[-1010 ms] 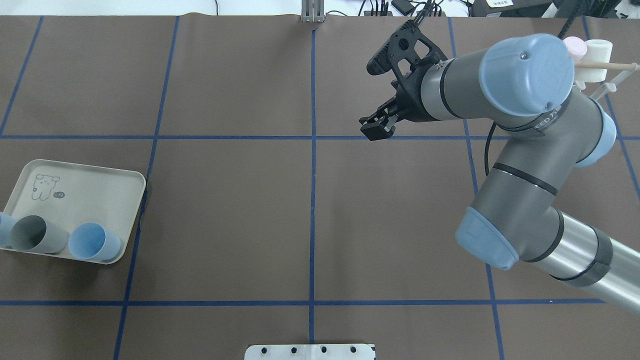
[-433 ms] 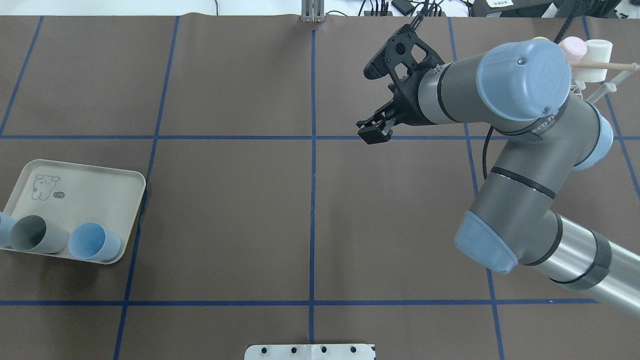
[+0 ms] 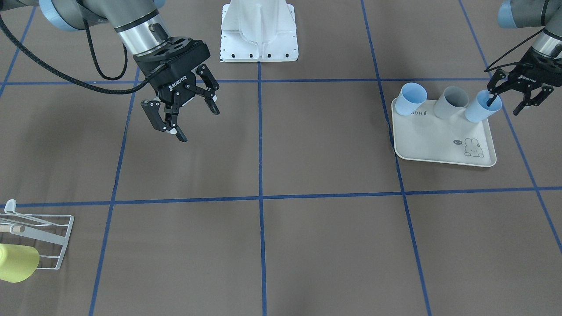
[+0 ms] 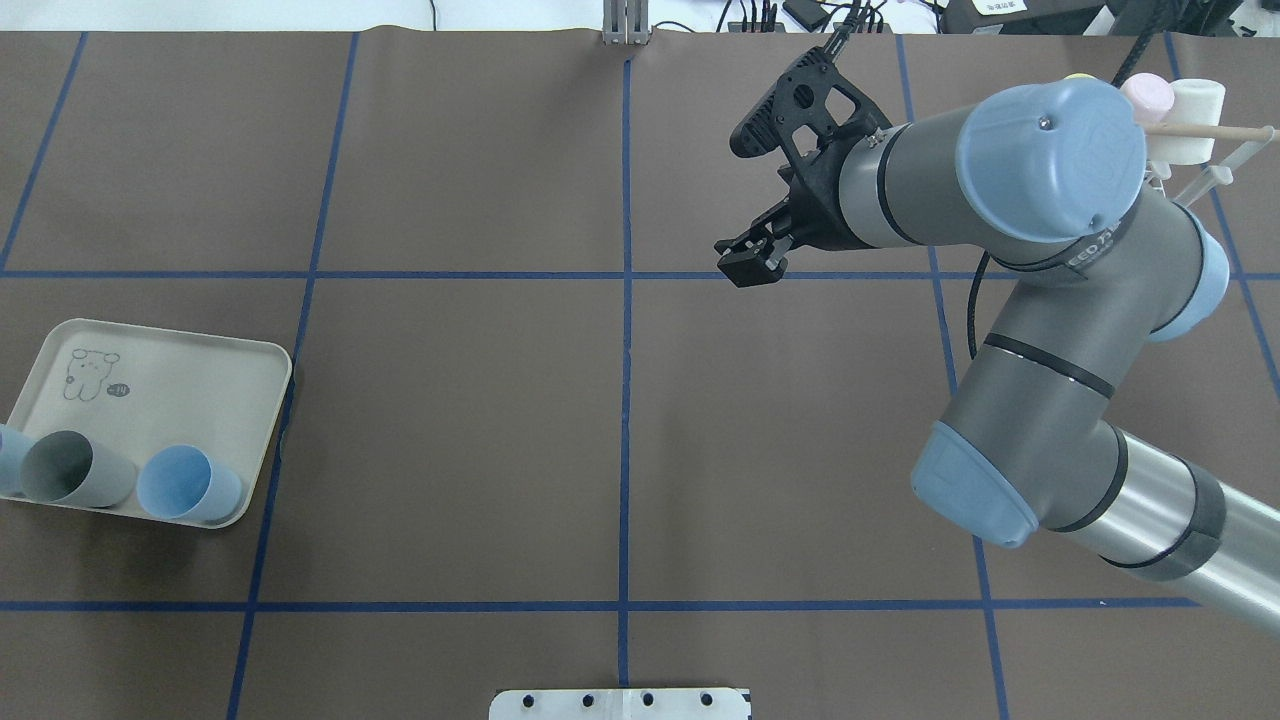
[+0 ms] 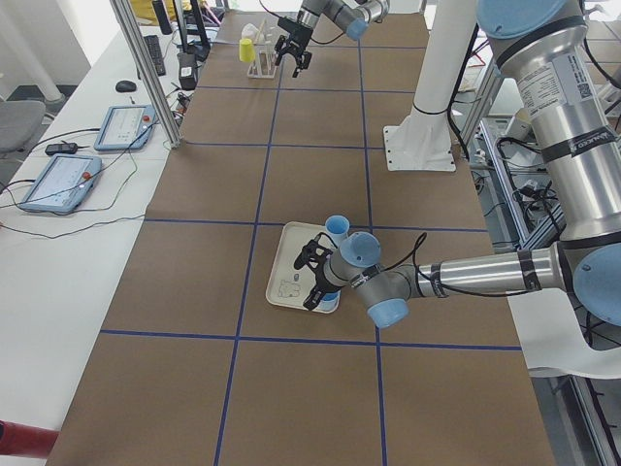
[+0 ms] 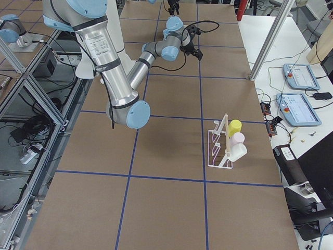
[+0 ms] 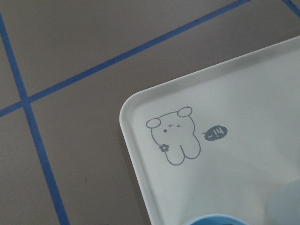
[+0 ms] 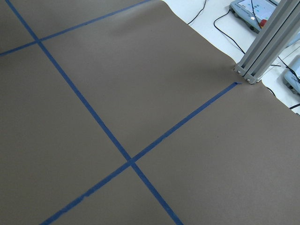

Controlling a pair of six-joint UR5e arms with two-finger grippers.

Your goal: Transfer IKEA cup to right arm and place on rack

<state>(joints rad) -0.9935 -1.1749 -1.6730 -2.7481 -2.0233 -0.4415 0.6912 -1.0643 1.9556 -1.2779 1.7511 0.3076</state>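
Three cups stand along one edge of the cream tray (image 3: 443, 142): a light blue cup (image 3: 411, 98), a grey cup (image 3: 454, 102) and a second light blue cup (image 3: 480, 110) at the tray's corner. My left gripper (image 3: 506, 104) is open at that corner cup, one finger inside its rim and the other outside. My right gripper (image 3: 197, 123) hangs open and empty over the table, far from the tray. The white wire rack (image 6: 222, 146) stands at the table's far right end and holds a yellow cup (image 6: 234, 126), a pink cup (image 6: 238, 138) and a white cup (image 6: 239, 152).
The white robot base (image 3: 259, 30) sits at the table's middle edge. Blue tape lines grid the brown table cover. In the overhead view the right arm's wrist (image 4: 1050, 150) covers part of the rack (image 4: 1215, 175). Tablets and cables lie beyond the table's edge (image 6: 299, 78).
My right gripper has hardly moved over the table and stays open. The cup at the overhead view's left edge shows just as much as before.
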